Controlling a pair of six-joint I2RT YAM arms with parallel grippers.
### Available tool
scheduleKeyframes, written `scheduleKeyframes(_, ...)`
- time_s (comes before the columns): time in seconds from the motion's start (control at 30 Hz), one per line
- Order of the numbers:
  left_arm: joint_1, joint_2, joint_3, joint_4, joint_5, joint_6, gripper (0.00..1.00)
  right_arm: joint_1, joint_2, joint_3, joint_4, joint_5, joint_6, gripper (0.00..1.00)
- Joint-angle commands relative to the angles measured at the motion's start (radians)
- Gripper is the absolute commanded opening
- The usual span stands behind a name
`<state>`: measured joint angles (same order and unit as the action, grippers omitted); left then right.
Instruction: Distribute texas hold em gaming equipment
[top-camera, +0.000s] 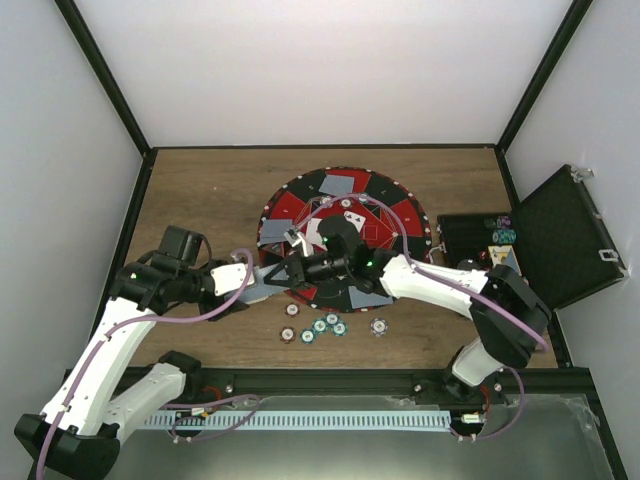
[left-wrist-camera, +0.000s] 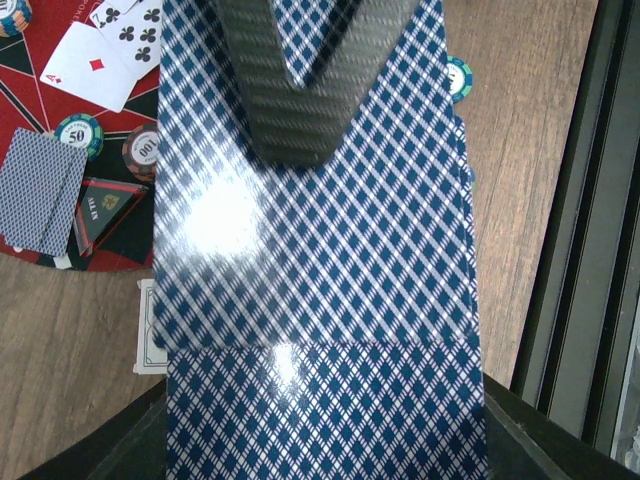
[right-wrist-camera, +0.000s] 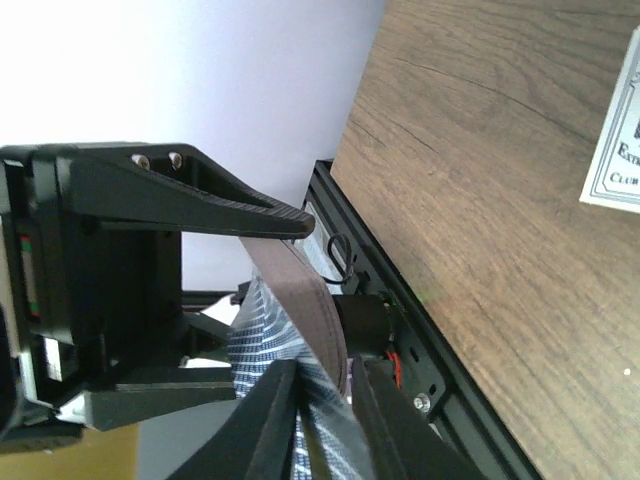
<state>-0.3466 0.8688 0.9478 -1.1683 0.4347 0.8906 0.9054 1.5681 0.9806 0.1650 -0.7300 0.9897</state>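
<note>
Beside mat (top-camera: 290, 205), right hand (right-wrist-camera: 325, 380) on cards (left-wrist-camera: 320, 300)

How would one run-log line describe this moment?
left end effector: shut on card deck | right end effector: closing on top card | loose chips: on table beside mat

Seven poker chips (top-camera: 319, 325) lying loose toward the worktop's (top-camera: 200, 190) near edge, three face-up playing cards (left-wrist-camera: 95, 68) showing on one round mat (top-camera: 300, 200), one black case (top-camera: 570, 235) standing open at the right edge, two arms (top-camera: 110, 350) reaching in.
</note>
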Motion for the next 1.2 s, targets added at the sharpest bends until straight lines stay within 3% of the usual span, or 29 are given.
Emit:
scheduleKeyframes(0.0, 0.001, -0.010, 0.014, 0.018, 0.036, 0.002, 0.10, -0.018, -0.048, -0.008, -0.074, 0.038, -0.020, 0.13)
scheduleKeyframes(0.37, 0.001, -0.009, 0.013, 0.017, 0.022, 0.005, 0.11, -0.137, -0.173, -0.082, -0.119, 0.004, -0.041, 0.02)
scheduleKeyframes(0.67, 0.001, -0.001, 0.016, 0.018, 0.024, 0.005, 0.11, -0.432, -0.217, -0.067, -0.294, -0.034, -0.193, 0.01)
scheduleKeyframes(0.87, 0.001, 0.004, 0.017, 0.016, 0.023, 0.006, 0.11, -0.661, -0.026, 0.074, -0.500, 0.109, -0.411, 0.01)
scheduleKeyframes(1.17, 0.002, 0.006, 0.012, 0.011, 0.013, 0.010, 0.10, -0.734, 0.341, 0.379, -0.613, 0.125, -0.519, 0.02)
